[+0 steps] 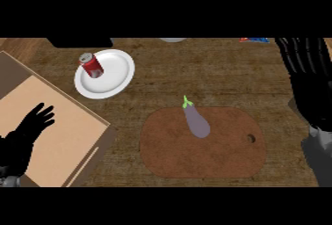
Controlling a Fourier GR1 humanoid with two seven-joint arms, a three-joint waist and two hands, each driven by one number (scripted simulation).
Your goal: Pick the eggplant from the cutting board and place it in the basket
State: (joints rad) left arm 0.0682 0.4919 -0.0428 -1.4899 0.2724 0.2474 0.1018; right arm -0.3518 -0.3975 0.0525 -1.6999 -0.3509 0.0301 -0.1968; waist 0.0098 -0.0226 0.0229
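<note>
Now wooden counter [207, 66]: eggplant [196, 123] on cutting board [194, 156]; left robot hand [27, 132], right robot hand [304, 57] both open.

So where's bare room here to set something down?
Free: the lower half of the brown wooden cutting board, below the purple eggplant; the counter between board and white round plate. Crowded: the plate's upper left, with the red can.
</note>
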